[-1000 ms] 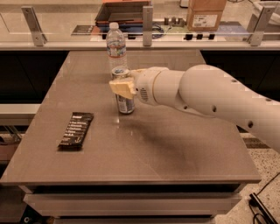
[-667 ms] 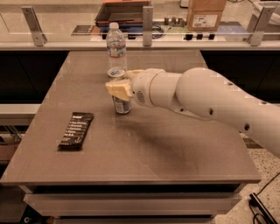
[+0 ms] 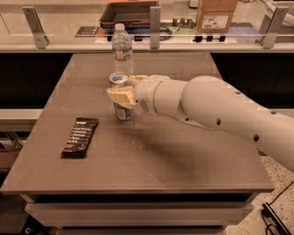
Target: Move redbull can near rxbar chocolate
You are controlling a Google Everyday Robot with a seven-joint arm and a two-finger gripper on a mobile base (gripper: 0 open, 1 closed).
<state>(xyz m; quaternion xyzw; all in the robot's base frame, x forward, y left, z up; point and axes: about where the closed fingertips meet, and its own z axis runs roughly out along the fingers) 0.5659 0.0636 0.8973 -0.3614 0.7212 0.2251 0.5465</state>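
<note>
Redbull can [image 3: 120,79] has shifted left, its middle hidden by the gripper's [image 3: 125,90] fingers [image 3: 118,97].

Can [image 3: 123,111]: shiny silver top, silver-and-blue side below; gripper [image 3: 123,88], closed round the can's upper part, right of the snack bar and in front of the water bottle: pale cream-yellow fingers [image 3: 118,97]; arm [image 3: 220,108]: plain white with a few small dark dots; snack bar [image 3: 80,136]: black wrapper crossed by rows of white lettering; water bottle [image 3: 121,48]: clear, white cap, pale label; table [image 3: 183,156]: even grey-brown top, faintly streaked; box [image 3: 216,13] at the back: brown cardboard, white label.
</note>
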